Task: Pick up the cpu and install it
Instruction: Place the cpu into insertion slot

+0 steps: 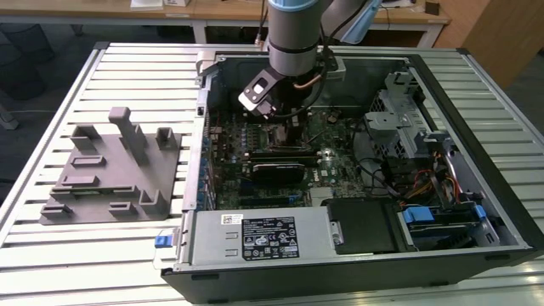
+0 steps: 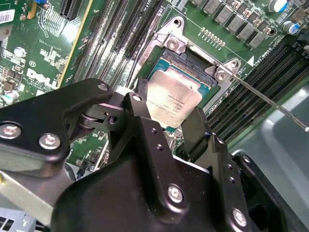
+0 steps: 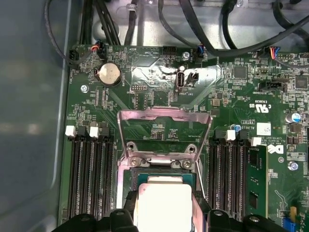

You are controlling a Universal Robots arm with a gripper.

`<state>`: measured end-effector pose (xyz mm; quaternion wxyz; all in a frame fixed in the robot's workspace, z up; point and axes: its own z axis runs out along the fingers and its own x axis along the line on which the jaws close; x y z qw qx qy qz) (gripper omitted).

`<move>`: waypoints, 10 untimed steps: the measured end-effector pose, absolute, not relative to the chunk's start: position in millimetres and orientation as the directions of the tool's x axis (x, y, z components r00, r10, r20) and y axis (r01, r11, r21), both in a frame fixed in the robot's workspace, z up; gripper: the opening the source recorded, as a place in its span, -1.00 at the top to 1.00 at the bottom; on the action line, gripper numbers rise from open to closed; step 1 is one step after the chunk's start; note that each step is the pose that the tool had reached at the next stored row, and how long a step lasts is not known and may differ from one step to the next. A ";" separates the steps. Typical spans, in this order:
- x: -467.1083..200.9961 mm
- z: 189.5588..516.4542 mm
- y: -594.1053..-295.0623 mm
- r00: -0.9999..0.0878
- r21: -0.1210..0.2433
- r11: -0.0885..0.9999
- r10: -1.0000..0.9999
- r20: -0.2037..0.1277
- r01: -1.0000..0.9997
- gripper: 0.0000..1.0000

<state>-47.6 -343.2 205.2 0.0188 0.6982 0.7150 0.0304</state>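
My black two-finger gripper (image 2: 169, 118) clasps the flat silver-grey square cpu (image 2: 175, 96) by opposite edges, over the black metal-rimmed socket (image 2: 188, 60). Beyond it, the hinged steel plate (image 3: 164, 128) stands open. The grey arm (image 1: 293, 38) drops straight into the open computer case (image 1: 357, 275).

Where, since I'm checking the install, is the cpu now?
In both wrist views, the cpu is held by the gripper over the open socket on the motherboard.

A slatted aluminium worktable (image 1: 51, 255) stands on a dark grey floor (image 1: 60, 70), with light wooden desks (image 1: 221, 11) on white legs (image 1: 200, 30) ranged along the far side and a brown wooden panel (image 1: 501, 32) at the exterior view's right, all under even, diffuse light.
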 end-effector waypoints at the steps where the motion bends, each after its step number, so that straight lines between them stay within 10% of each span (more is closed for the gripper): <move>1: -47.7 205.0 -343.3 -0.024 0.070 0.023 1.000 0.015 0.997 -0.06; 10: -48.4 200.6 -341.5 -0.021 0.070 0.020 1.000 0.015 0.997 -0.06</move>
